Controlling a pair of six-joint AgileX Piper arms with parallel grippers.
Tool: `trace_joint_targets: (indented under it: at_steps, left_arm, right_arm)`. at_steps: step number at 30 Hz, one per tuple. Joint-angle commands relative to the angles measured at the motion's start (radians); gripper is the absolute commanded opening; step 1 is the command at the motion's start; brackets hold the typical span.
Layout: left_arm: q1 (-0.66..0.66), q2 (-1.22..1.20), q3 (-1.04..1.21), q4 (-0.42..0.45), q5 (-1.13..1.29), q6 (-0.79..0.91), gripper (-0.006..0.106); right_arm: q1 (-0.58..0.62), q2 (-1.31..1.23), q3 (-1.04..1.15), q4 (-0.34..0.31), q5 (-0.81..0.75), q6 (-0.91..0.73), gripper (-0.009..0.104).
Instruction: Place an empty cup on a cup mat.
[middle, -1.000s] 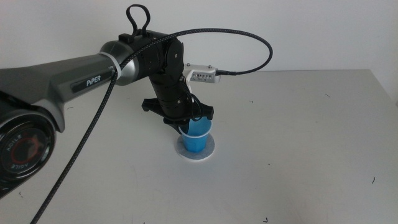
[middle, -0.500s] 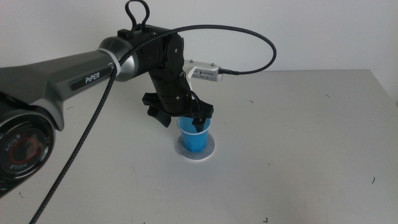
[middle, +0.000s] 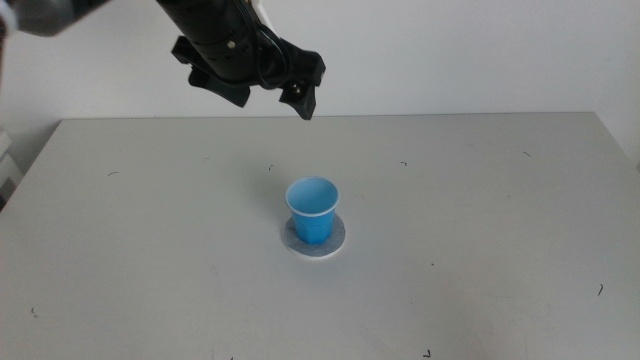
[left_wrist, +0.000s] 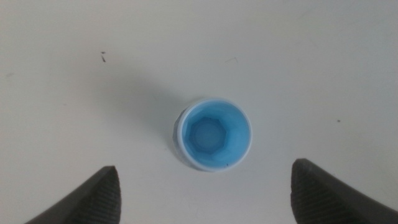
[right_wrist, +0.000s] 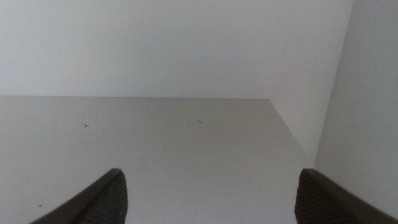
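Observation:
The blue paper cup (middle: 313, 209) stands upright and empty on the round grey cup mat (middle: 338, 238) near the middle of the table. My left gripper (middle: 270, 92) is open and empty, raised well above the table, behind and to the left of the cup. In the left wrist view the cup (left_wrist: 214, 132) shows from straight above, with only a thin edge of the mat (left_wrist: 176, 138) around it, and my left gripper (left_wrist: 202, 193) has its jaws wide apart, clear of the cup. My right gripper (right_wrist: 208, 199) is open over bare table, out of the middle view.
The grey table (middle: 480, 200) carries only small dark specks. A white wall rises behind its far edge. The right wrist view shows the table's far corner (right_wrist: 270, 99) and the wall.
My left gripper let go of the cup, opened wide and rose up and back to the left, well above the table. The cup stays upright on the mat.

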Motion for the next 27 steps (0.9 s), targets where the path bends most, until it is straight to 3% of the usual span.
trace_joint_targets:
  at_steps: [1,9,17,27]
  left_arm:
    - [-0.006,-0.123,-0.032,0.013,0.005,-0.013,0.105]
    - [-0.006,-0.319,0.016,0.113,0.083,-0.013,0.105]
    - [0.013,-0.677,0.441,0.267,-0.176,-0.096,0.105]
    - [0.314,-1.128,1.047,0.182,-0.566,-0.102,0.105]
  right_arm:
    - [-0.001,-0.019,-0.012,-0.009,-0.078,-0.008,0.094]
    - [-0.001,-0.019,-0.012,-0.009,-0.078,-0.008,0.094]
    - [-0.001,-0.019,-0.012,-0.009,-0.078,-0.008,0.094]
    - [-0.001,-0.019,-0.012,-0.009,-0.078,-0.008,0.094]
